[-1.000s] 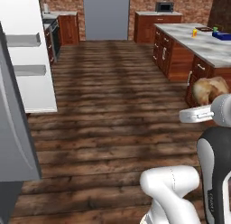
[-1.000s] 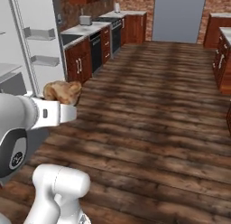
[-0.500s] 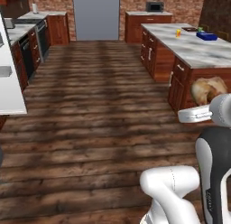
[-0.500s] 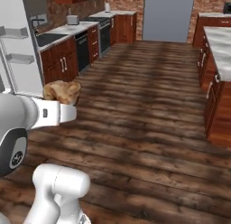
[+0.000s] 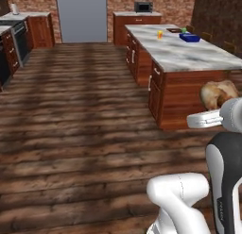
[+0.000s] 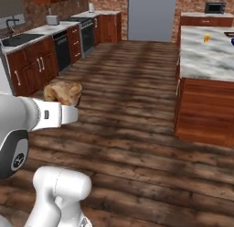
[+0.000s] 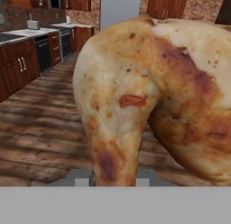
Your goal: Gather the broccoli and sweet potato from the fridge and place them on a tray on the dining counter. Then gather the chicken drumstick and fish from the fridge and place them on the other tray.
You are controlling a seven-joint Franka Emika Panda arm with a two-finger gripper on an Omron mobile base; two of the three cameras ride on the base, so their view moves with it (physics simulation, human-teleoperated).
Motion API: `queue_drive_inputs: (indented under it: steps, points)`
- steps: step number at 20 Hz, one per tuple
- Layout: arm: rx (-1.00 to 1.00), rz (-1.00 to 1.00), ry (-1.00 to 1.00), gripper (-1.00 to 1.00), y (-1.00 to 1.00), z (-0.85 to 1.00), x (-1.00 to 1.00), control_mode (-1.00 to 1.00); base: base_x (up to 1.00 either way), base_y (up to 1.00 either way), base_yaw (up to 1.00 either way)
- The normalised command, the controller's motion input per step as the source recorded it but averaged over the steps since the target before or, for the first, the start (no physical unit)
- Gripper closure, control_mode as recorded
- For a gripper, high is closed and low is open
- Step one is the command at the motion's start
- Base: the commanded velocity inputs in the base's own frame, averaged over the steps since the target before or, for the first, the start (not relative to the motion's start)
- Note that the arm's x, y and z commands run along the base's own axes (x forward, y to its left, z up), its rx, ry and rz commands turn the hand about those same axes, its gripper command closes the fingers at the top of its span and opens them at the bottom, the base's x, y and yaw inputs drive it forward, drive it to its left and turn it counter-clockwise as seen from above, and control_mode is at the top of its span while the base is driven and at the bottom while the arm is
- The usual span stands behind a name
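Drumstick carried across the kitchen, gripper clamped on it.

Cabinets with a sink and a dark dishwasher line the left wall in the right base view; the wooden floor runs through the middle toward a grey panel on the far wall. The chicken drumstick looms close in the hand view, its narrow end reaching down to the gripper, whose jaws are closed on it. In the right base view the chicken drumstick sits just beyond the white wrist, above the floor; in the left base view the chicken drumstick shows beside the island's wood front. To the right stands the marble-topped island, carrying a blue tray, a small orange item and a green item at its far end.
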Motion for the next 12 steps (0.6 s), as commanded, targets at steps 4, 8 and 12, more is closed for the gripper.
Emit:
queue_drive_inputs:
  steps: [4, 8, 12]
  points:
    - [0.0, 0.0, 0.0, 1.0, 0.0, 0.0, 0.0, 1.0, 0.22, -1.0, -0.13]
    - [0.0, 0.0, 0.0, 1.0, 0.0, 0.0, 0.0, 1.0, 0.39, -1.0, -0.15]
    - [0.0, 0.0, 0.0, 1.0, 0.0, 0.0, 0.0, 1.0, 0.43, -1.0, -0.14]
